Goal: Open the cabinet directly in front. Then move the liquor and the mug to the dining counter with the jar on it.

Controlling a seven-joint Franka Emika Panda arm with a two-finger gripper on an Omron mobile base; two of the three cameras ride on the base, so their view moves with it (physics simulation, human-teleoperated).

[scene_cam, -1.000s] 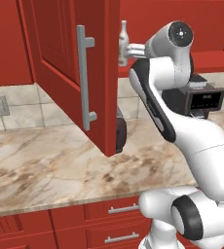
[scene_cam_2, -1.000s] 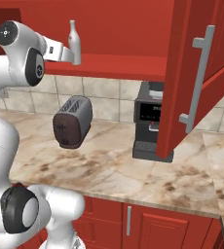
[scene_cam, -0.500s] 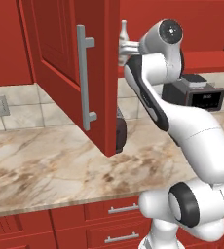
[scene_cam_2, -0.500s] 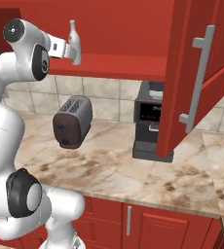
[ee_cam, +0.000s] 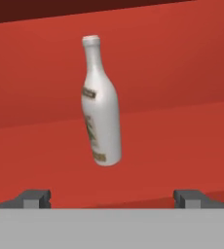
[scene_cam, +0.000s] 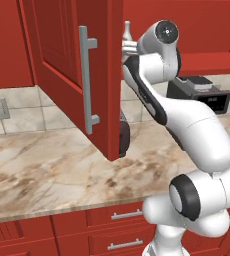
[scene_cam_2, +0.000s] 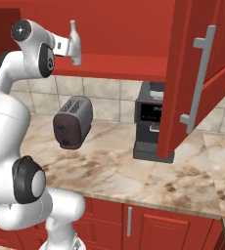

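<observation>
The cabinet [scene_cam_2: 195, 78] is already open: in the right base view one door swings out over the counter at the right, and in the left base view the other door [scene_cam: 72, 75] swings out at the left, so there are two open doors, each with one long metal handle. This first step looks done. The rest of the task, it seems, is not yet started, because nothing is carried and the dining counter and the jar are not to be seen here.

On the near marbled worktop [scene_cam_2: 109, 166] stand one dark toaster [scene_cam_2: 73, 122] at the left and one black coffee machine [scene_cam_2: 151, 122] further right, partly behind the open door.

Higher and farther, the gripper [ee_cam: 111, 197] is raised to the cabinet shelf. Its two finger tips stand wide apart and hold nothing. One liquor bottle [ee_cam: 100, 102] stands on the red shelf, just ahead of the fingers and a little to the left of their middle, not touched. The mug cannot be found in these views. Both things must still be moved.
</observation>
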